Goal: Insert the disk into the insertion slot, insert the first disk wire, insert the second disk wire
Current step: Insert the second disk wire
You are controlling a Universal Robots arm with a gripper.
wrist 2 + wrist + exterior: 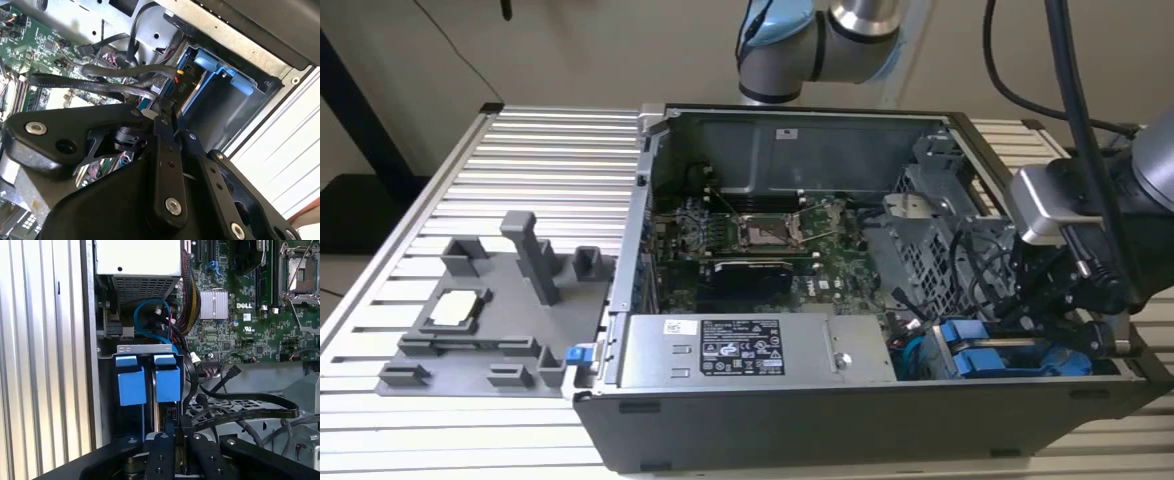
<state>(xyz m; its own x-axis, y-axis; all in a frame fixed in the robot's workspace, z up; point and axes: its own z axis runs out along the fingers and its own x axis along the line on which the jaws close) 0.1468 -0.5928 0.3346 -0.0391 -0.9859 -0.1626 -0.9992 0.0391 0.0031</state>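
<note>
Hand point(175, 432) at blue-framed disk point(167, 382), its label unreadable.

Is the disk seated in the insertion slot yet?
In. The disk sits in the insertion slot beside a second blue carrier, their tabs level. The gripper is close behind it.

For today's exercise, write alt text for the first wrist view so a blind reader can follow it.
Two blue drive carriers sit side by side in a grey metal drive cage inside an open computer case, with the black gripper just in front of them. Black cables loop nearby, beside a green motherboard.
</note>
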